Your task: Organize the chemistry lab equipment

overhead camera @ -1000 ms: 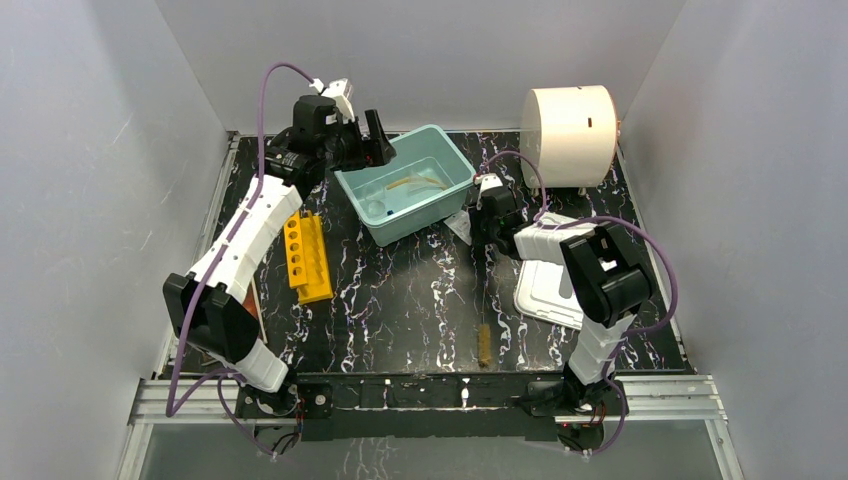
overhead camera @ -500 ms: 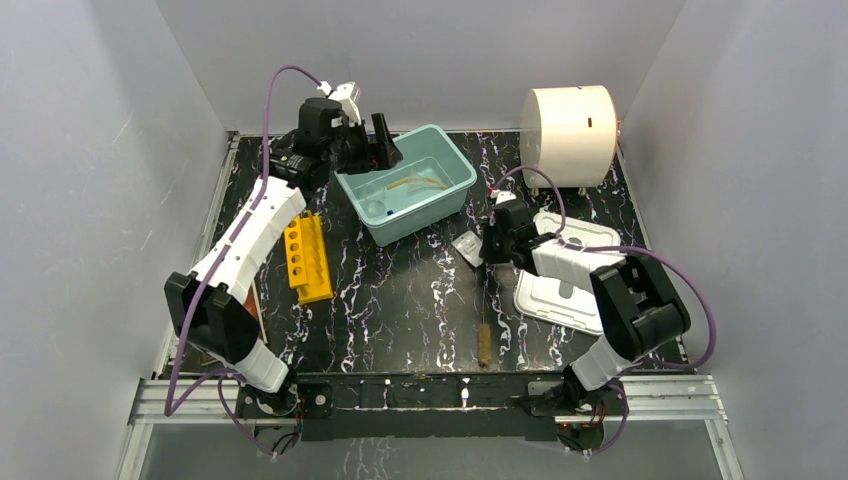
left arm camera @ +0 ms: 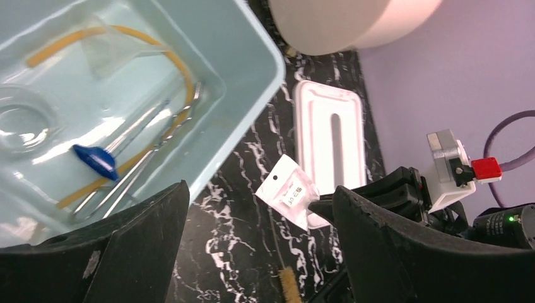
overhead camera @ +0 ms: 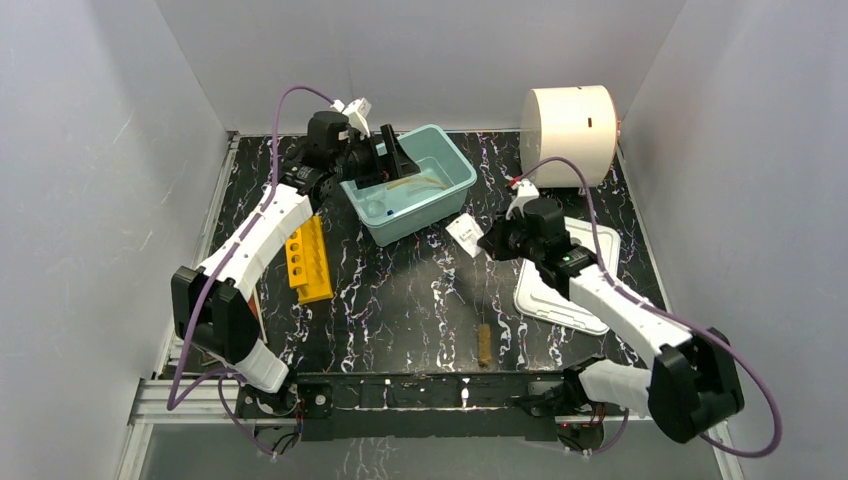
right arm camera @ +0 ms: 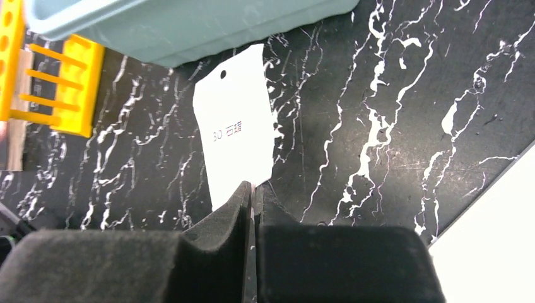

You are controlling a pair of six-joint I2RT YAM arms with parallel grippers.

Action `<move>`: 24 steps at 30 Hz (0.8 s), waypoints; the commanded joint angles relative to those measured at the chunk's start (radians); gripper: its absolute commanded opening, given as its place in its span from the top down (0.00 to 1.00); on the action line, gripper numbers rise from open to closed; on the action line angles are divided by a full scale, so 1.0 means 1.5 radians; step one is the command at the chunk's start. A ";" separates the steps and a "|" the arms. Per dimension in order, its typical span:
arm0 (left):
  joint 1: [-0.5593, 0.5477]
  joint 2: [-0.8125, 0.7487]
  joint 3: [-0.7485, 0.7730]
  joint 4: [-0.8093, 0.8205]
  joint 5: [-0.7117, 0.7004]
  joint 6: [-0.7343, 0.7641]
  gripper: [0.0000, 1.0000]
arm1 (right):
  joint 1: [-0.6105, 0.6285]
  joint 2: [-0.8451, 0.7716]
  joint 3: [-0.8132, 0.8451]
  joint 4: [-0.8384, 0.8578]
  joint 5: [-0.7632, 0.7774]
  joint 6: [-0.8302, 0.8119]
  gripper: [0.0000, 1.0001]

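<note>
Gently now: your right gripper [right arm camera: 251,191] pinches only the lower edge of the small white packet [right arm camera: 236,136], just outside the teal bin's [overhead camera: 455,190] near corner, so lift it well above the rim before letting go, clear of the left gripper [overhead camera: 385,155] spread wide over the bin's far side.

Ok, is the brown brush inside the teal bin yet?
No, the brown bristle brush lies on the table near its front edge, well apart from the teal bin.

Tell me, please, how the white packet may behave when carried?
Probably light and thin: the white packet stands out flat from a pinch at one edge by the right tool. Likely bendable, and it might swing or slip.
</note>
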 commanded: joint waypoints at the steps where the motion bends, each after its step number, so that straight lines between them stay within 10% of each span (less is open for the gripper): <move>1: -0.010 -0.020 -0.016 0.096 0.125 -0.027 0.18 | -0.001 -0.085 0.036 -0.030 -0.010 0.018 0.89; 15: -0.028 0.006 -0.080 0.310 0.228 -0.169 0.16 | -0.001 -0.050 0.178 0.083 0.033 0.090 0.88; 24: -0.047 0.036 -0.169 0.568 0.261 -0.357 0.42 | 0.000 0.018 0.209 0.167 -0.042 0.164 0.88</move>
